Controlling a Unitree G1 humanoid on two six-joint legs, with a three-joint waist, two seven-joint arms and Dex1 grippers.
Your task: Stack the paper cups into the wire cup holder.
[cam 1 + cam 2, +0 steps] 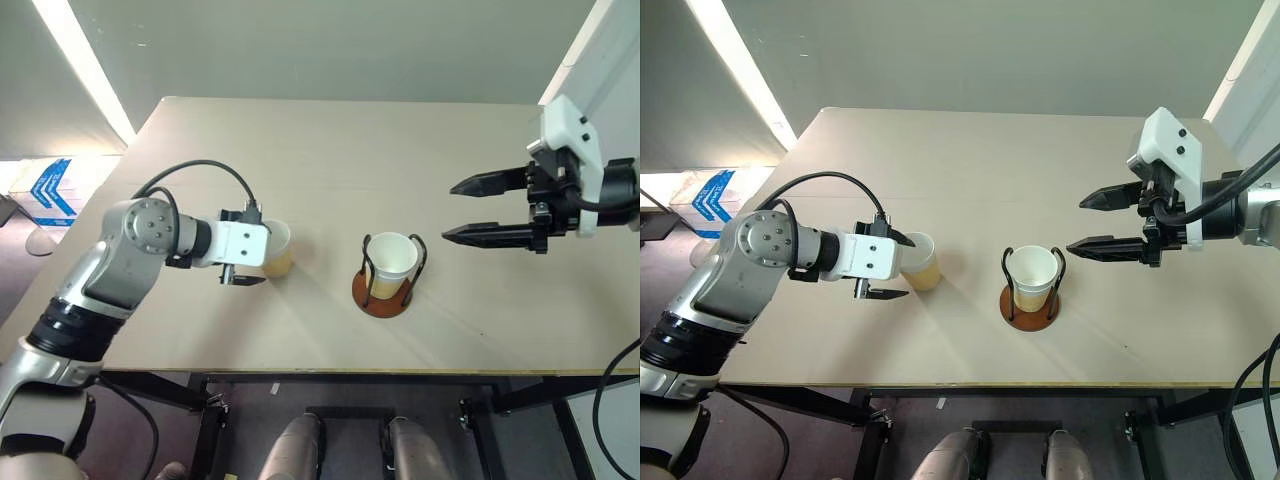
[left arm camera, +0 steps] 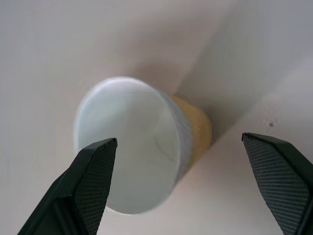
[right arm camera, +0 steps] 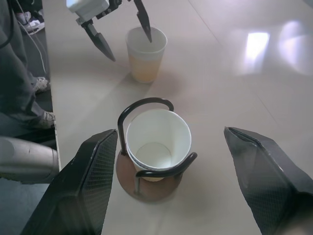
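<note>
Head and wrist views of a beige desk (image 1: pixel 330 150) carrying the task's things. The wire cup holder (image 1: pixel 385 290), a reddish-brown disc with two black wire loops, is standing near the desk's front edge, about midway along it. One paper cup (image 1: pixel 392 262) is sitting upright inside the holder, its white mouth facing up; a second rim line on its wall suggests nested cups, though the count cannot be told. A loose paper cup (image 1: pixel 277 249) is standing upright on the desk on the left side of the holder, apart from it and likewise near the front edge.

The left gripper (image 1: pixel 890 268) is hovering at the loose cup with its black fingers spread wide; in the left wrist view the left finger is overlapping the cup's mouth (image 2: pixel 129 147) and the right finger is off to the cup's right, and whether they are touching it cannot be told. The right gripper (image 1: pixel 478 209) is hanging above the desk on the right side of the holder, well apart from it, its fingers spread and holding nothing.

Bare desk is lying between holder and loose cup. Beyond the desk's front edge, the right wrist view is showing a person's trouser leg and shoe (image 3: pixel 44 117) on the floor. A blue arrow marking (image 1: pixel 45 190) is on a white box off the desk's left edge.
</note>
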